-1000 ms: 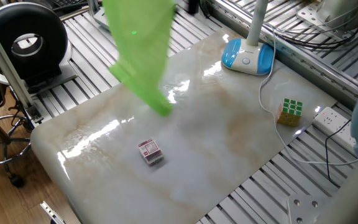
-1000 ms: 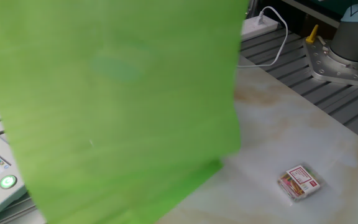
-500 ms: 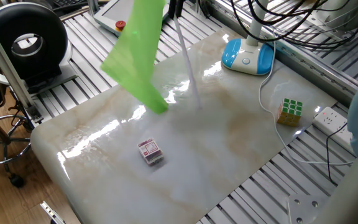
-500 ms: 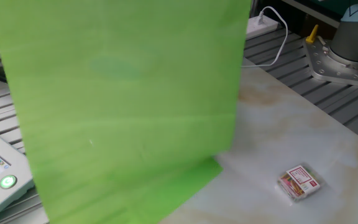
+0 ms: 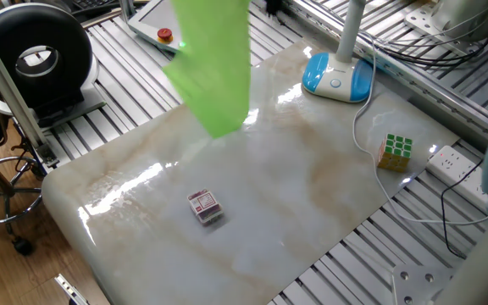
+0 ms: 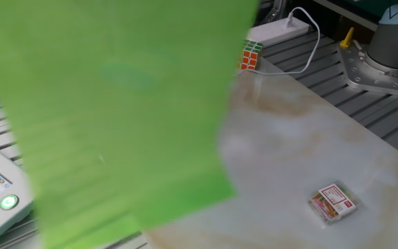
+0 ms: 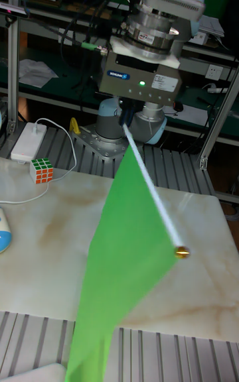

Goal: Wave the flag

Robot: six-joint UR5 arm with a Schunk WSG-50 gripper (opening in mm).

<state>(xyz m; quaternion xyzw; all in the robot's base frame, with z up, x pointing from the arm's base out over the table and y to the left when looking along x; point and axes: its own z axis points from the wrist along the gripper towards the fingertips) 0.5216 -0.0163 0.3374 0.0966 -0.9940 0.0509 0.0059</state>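
Observation:
The flag [image 7: 123, 269] is a lime-green cloth on a thin white stick [image 7: 151, 190] with a small brass tip. In the tall fixed view my gripper [image 7: 126, 119] hangs above the table's far side, shut on the stick's upper end. The stick slants down towards the camera and the cloth droops below it. In one fixed view only the cloth [image 5: 214, 63] shows, blurred, hanging above the table's far part; the gripper is out of frame. The cloth [image 6: 116, 111] fills the left half of the other fixed view.
On the marble table [image 5: 312, 195] lie a small red-and-white box [image 5: 204, 206] and a Rubik's cube [image 5: 395, 151]. A blue-and-white lamp base [image 5: 337, 78] stands at the far edge. A white power strip [image 5: 456, 165] lies by the right edge. A panel with a red button [image 5: 163, 36] sits behind.
The flag has swung: its cloth moved right in one fixed view and left in the other, uncovering the Rubik's cube there. The stick seen half a second ago is now hidden in the first of these views.

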